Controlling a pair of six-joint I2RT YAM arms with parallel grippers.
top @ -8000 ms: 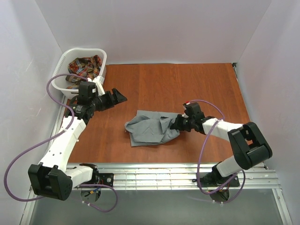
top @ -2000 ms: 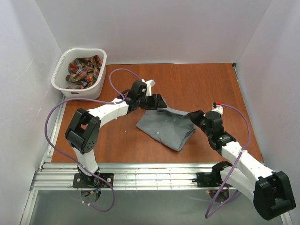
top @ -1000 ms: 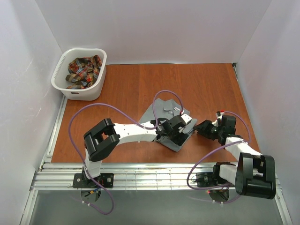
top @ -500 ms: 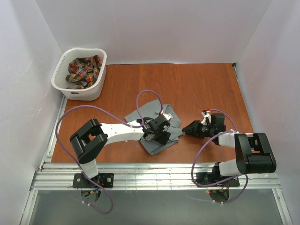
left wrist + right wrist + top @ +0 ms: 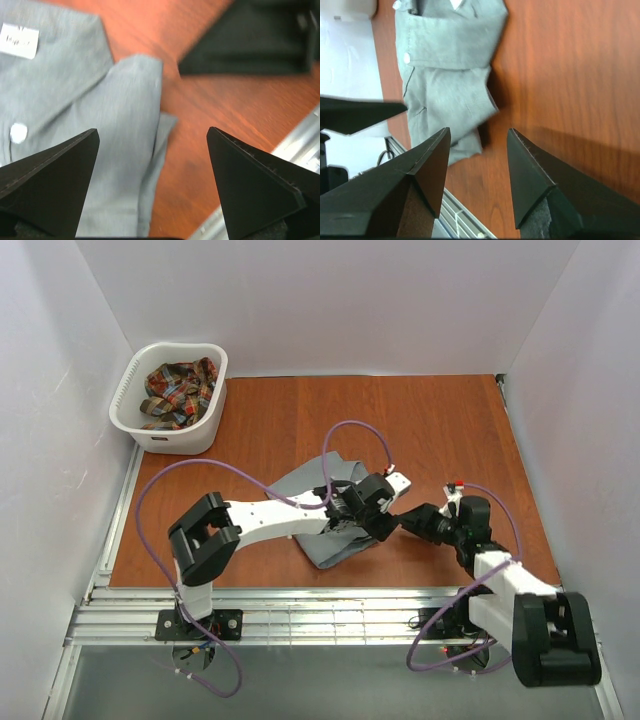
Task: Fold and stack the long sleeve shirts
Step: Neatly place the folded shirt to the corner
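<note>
We are seeing the grey long sleeve shirt (image 5: pixel 330 545) lying partly folded on the bench (image 5: pixel 420 420), near the middle of its front half. The left end effector (image 5: pixel 152 132) is hovering over the shirt's right-hand edge. Its fingers are standing wide apart and are gripping nothing. Below it a white label (image 5: pixel 20 41) and a button (image 5: pixel 18 133) are showing on the cloth.

The right end effector (image 5: pixel 477 131) is sitting low over bare wood just beside the shirt and is pointing toward it. Its fingers are standing partly apart with nothing between them. The two end effectors are facing each other at close range.

The plaid long sleeve shirt (image 5: pixel 178 390) is lying crumpled in the white laundry basket (image 5: pixel 175 437) at the far left corner, well apart from the grey one.
</note>
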